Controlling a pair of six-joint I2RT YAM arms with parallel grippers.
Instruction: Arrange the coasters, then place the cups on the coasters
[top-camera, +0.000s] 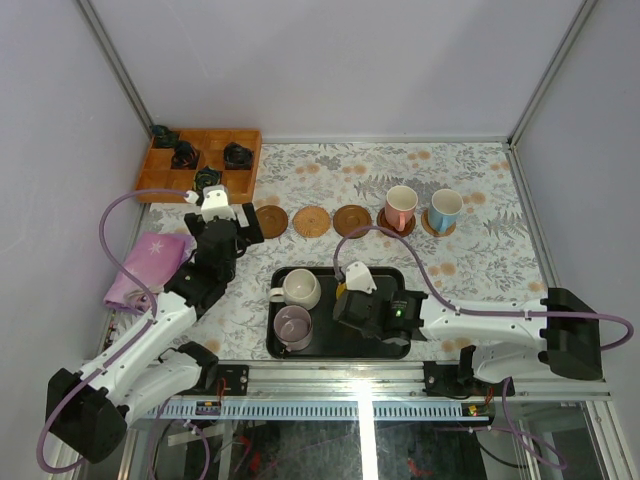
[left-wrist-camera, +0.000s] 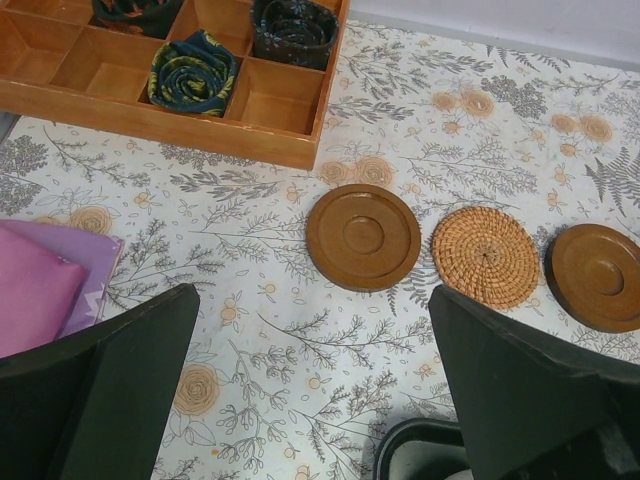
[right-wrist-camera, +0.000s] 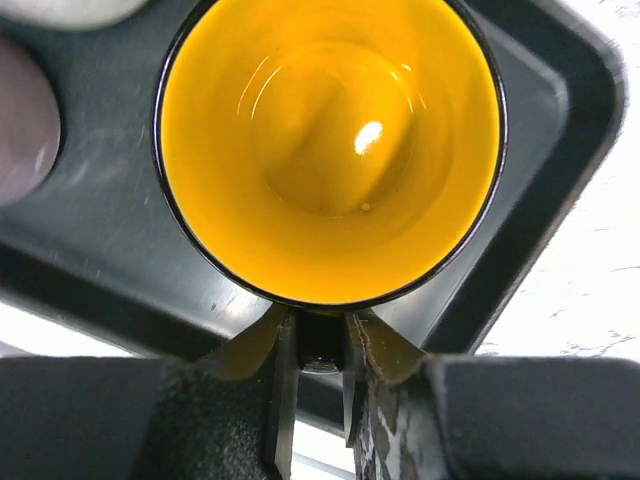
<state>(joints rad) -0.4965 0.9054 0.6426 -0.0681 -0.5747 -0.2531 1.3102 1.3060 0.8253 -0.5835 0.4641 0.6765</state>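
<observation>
Five coasters (top-camera: 311, 221) in row on bench (top-camera: 480, 260); two cups (top-camera: 401, 205) seated, three remain at black tray (top-camera: 330, 270). Right jaws pinch yellow cup (right-wrist-camera: 330, 150); left jaws spread

The left arm (top-camera: 150, 345) and right arm (top-camera: 490, 322) are showing white shells over black joints and blocky black bases; each is trailing a looping lilac cable (top-camera: 104, 222); a green light (top-camera: 398, 311) is glowing on the right wrist

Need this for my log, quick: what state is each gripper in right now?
Left gripper: jaws open, holding nothing.
Right gripper: jaws closed on the yellow cup, at its near side.
</observation>
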